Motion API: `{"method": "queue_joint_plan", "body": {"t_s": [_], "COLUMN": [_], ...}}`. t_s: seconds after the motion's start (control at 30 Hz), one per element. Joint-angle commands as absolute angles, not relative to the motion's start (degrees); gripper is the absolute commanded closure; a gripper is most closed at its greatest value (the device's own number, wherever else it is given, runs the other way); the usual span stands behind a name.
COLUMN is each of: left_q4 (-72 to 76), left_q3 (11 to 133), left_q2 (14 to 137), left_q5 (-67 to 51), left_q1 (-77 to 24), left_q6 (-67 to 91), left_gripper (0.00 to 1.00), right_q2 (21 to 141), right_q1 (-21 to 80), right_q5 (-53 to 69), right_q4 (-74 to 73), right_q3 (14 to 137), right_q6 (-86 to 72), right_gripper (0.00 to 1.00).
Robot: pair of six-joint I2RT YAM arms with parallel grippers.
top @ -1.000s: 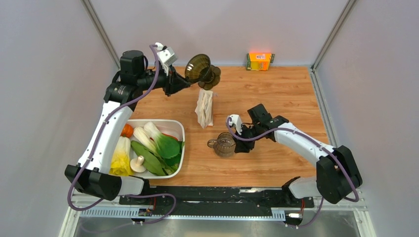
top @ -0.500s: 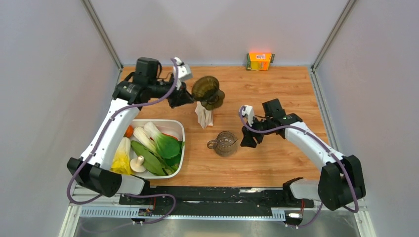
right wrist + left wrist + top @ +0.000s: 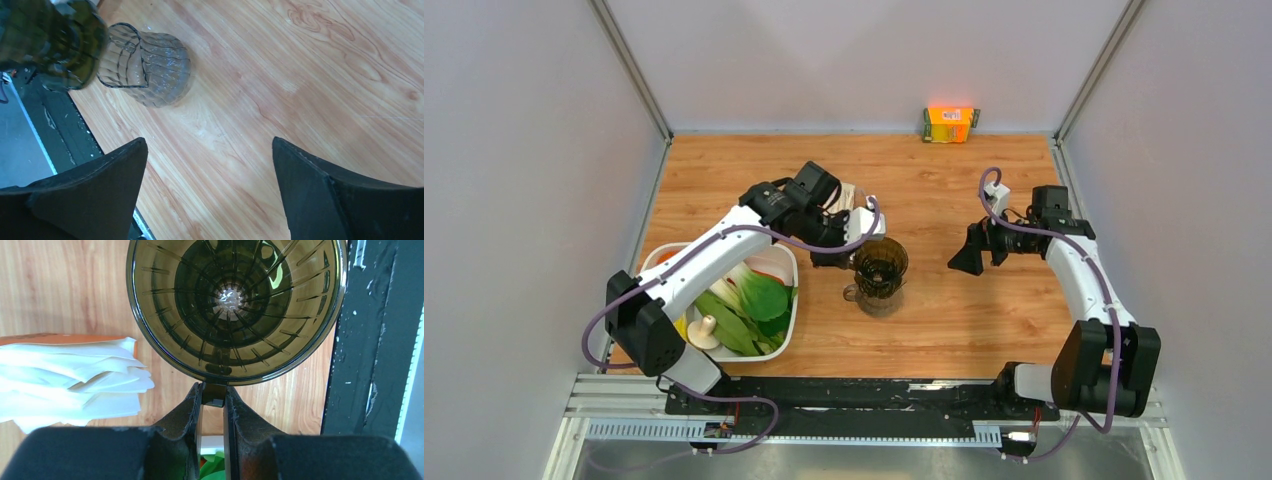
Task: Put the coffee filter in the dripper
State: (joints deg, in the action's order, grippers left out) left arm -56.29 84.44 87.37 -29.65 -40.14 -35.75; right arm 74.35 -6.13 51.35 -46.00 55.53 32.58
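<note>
**Desk:** What's nearest you on the overhead?

**Me:** In the lower left I have the white tray (image 3: 791, 291) of vegetables (image 3: 749, 300), which hasn't shifted. Just to its right, at centre frame, is the glass jug (image 3: 854, 292), in the same spot as a second ago.

**Desk:** And the dripper?

**Me:** That's the big change. A second ago my left arm held the dripper (image 3: 881, 265) high at the upper left of the frame, tipped on its side. Now it is mouth-up over the jug. I can't tell whether it is seated or only hanging above.

**Desk:** How is the grip?

**Me:** The left gripper (image 3: 212, 395) is pinching the small tab at the dripper's rim, with the jaws pressed close on it.

**Desk:** What about your right side?

**Me:** The right gripper (image 3: 971, 250) was against the jug. It has pulled back to the right of centre, well apart from the jug, and its jaws are now spread wide with nothing between them.

**Desk:** Where's the filter?

**Me:** I see a stack of white papers (image 3: 70, 375) at the left of the left wrist view, beside the dripper. On the overhead it is mostly hidden behind my left wrist. I can't pick out a single coffee filter from it.

**Desk:** Anything farther back?

**Me:** An orange box (image 3: 950, 124) sits at the table's far edge, unmoved.
</note>
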Motion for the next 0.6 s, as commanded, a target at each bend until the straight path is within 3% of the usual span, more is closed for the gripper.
{"method": "queue_joint_plan", "body": {"t_s": [0.0,0.57], "left_q4": [-48.5,-41.9], "left_q3": [81.5,76.1], "left_q2": [87.2,88.0], "left_q5": [-26.9,-29.0], "left_q1": [-41.3,-42.6], "left_q6": [-36.1,-34.6], "left_gripper": [1.0,0.99], "right_q2": [72.3,72.9], "right_q1": [-6.1,-6.1], "right_q5": [56.4,56.5], "right_q4": [-43.5,-39.5], "right_q3": [54.9,54.7], "right_q6": [30.2,24.9], "right_gripper": [0.0,0.0]}}
